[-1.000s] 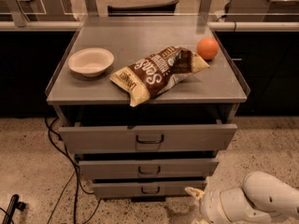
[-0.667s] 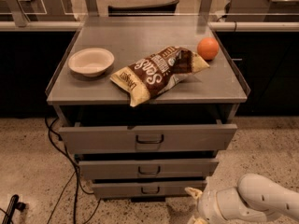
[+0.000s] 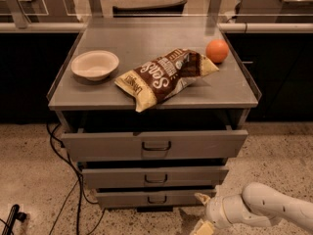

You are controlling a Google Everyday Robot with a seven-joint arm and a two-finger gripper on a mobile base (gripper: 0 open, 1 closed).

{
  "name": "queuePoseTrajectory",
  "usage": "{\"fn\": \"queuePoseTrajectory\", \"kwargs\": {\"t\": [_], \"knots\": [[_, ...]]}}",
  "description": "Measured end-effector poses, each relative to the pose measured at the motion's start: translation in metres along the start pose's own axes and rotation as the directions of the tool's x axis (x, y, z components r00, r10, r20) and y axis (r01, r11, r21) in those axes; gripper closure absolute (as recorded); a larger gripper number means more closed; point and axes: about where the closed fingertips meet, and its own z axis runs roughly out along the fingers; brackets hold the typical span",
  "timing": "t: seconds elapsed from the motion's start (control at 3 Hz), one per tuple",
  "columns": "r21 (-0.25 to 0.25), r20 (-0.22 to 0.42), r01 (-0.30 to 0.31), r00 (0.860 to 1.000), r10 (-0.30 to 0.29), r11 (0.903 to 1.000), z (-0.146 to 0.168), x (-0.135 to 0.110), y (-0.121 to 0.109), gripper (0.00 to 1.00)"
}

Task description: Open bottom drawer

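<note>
Grey metal cabinet [image 3: 146, 99] with three drawers stood on a speckled floor [image 3: 29, 155], in front of a dark counter. The bottom drawer [image 3: 122, 199] was the lowest and narrowest front of the stack, directly under the middle drawer [image 3: 112, 177], with its small dark loop handle [image 3: 157, 199] at the centre of the front. A dark gap showed above its front; whether it was fully closed could not be told. The top drawer [image 3: 98, 146] stood forward of the cabinet's front edge, with a dark opening above it. The gripper [image 3: 203, 213] sat low, near the floor, just beside the right end of the bottom drawer's front and a little in front of it, well apart from the handle. Jaws spread, nothing between them: one pale yellow fingertip [image 3: 201, 198] was uppermost, close to the drawer's right corner, and the other lay lower, toward the bottom edge of the view. The white arm [image 3: 274, 209] came in from the lower right. On the cabinet top: a shallow white bowl [image 3: 95, 64] near the left edge; a brown and cream chip bag [image 3: 164, 77] lying slantwise across the middle, one end reaching the front edge; an orange [image 3: 217, 51] near the right edge, just beside the bag's far end. Dark cables [image 3: 66, 168] trailed on the floor to the left of the cabinet.
</note>
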Motion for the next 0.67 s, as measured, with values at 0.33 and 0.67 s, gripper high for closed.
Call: {"fn": "queuePoseTrajectory", "kwargs": {"t": [0.33, 0.67], "knots": [[0.000, 0.000, 0.000, 1.000, 0.000, 1.0000, 0.000, 0.000, 0.000, 0.00], [-0.022, 0.028, -0.003, 1.000, 0.004, 0.9998, 0.024, 0.008, -0.002, 0.00]]}}
